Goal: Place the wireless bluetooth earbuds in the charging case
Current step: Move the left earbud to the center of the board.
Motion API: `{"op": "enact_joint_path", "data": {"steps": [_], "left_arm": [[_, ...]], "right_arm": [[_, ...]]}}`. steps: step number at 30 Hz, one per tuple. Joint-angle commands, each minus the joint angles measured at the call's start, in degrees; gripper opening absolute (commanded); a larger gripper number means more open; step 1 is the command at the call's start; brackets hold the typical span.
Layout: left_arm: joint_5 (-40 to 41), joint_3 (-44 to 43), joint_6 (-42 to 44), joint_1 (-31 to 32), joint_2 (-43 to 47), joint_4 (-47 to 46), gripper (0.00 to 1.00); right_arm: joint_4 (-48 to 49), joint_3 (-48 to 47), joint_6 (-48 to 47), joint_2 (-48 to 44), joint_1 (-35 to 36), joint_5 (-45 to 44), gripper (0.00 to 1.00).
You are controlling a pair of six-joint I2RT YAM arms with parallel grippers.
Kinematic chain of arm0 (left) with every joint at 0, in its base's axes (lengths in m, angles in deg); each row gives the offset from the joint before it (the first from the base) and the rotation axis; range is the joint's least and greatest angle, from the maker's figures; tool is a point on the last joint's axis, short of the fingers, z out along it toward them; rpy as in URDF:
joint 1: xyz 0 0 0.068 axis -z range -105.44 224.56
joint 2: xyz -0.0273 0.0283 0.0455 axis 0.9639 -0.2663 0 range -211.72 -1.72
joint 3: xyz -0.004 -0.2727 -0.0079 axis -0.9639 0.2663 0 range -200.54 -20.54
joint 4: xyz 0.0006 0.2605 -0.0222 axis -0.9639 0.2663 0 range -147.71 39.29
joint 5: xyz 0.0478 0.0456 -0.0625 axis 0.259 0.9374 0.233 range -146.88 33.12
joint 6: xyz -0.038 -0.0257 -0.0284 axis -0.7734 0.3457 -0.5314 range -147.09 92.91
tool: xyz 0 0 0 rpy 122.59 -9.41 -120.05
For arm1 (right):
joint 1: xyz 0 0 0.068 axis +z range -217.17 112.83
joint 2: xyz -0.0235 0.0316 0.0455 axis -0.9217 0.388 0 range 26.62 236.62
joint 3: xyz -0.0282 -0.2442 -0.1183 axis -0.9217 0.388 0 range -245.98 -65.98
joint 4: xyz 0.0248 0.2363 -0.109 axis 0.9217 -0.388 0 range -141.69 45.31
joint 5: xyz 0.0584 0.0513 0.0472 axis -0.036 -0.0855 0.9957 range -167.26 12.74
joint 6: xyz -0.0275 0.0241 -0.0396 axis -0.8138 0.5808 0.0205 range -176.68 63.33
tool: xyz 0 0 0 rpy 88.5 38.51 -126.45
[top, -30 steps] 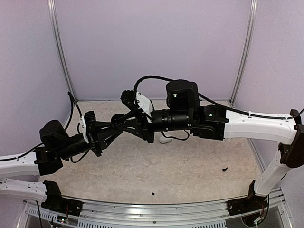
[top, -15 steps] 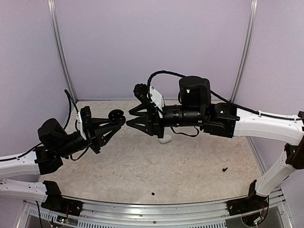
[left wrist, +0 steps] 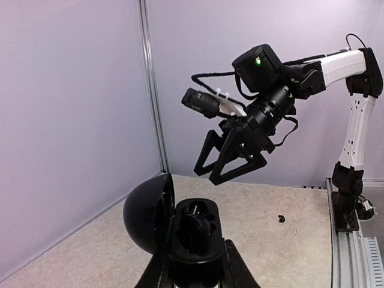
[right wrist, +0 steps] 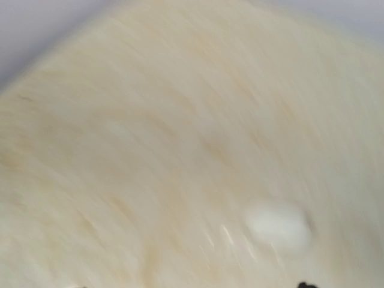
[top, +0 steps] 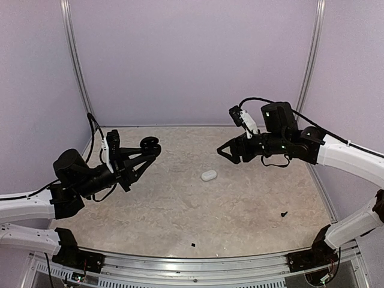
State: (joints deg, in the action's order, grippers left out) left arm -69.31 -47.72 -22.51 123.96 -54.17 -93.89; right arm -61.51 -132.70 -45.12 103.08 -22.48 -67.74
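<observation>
Left gripper [top: 146, 150] pinched an open black clamshell charging case [left wrist: 192, 234] above the table [top: 180, 210]; right gripper [top: 227, 154] was spread and empty
The case lid stood swung back, and a dark rounded shape sat in the base. A white oval case [top: 209, 175] lay on the table between both grippers, touching neither; a small black bit [top: 284, 213] lay well apart

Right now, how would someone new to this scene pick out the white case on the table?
Start at the beige table between the two arms. Near its middle, below and left of the open right end effector in the top view, the white case lies touching neither arm. It is the only pale, smooth oval there; the two tiny bits nearer the front rail are black.
</observation>
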Motion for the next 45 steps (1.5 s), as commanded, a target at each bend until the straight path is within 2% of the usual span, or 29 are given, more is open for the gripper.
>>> {"op": "enact_joint_path", "data": {"steps": [1,5,9,12,15,18,20,29,45], "left_arm": [[0.2,1.0,-1.9,-0.8,-1.0,-3.8,0.0],[-0.4,1.1,-2.0,-1.1,-1.5,-3.9,0.0],[-0.6,1.1,-2.3,-1.2,-1.8,-4.2,0.0],[-0.8,1.3,-2.4,-1.3,-2.2,-4.7,0.0],[-1.1,1.2,-2.5,-1.4,-2.5,-5.1,0.0],[-1.4,1.0,-2.4,-1.5,-2.7,-5.0,0.0],[-1.5,0.8,-2.3,-1.6,-2.6,-4.7,0.0],[-1.4,0.9,-2.0,-1.6,-2.1,-4.4,0.0],[-2.0,0.2,-1.7,-1.7,-2.9,-4.3,0.0]], "right_arm": [[-13.3,8.4,14.3,-3.3,-6.9,0.3,0.74],[-15.9,18.0,24.5,-7.6,-12.5,2.1,0.73],[-22.1,20.5,32.8,-10.5,-12.8,-3.8,0.72],[-25.9,23.0,40.4,-12.2,-13.0,-7.8,0.61],[-28.5,24.3,45.8,-12.6,-13.0,-11.5,0.58],[-31.9,24.2,50.9,-11.7,-13.4,-16.1,0.5],[-33.7,24.3,53.7,-11.7,-14.2,-17.3,0.49],[-29.0,31.3,57.8,-12.7,-19.3,-11.1,0.49],[-24.6,32.6,56.1,-8.9,-22.7,-14.4,0.39]]}}
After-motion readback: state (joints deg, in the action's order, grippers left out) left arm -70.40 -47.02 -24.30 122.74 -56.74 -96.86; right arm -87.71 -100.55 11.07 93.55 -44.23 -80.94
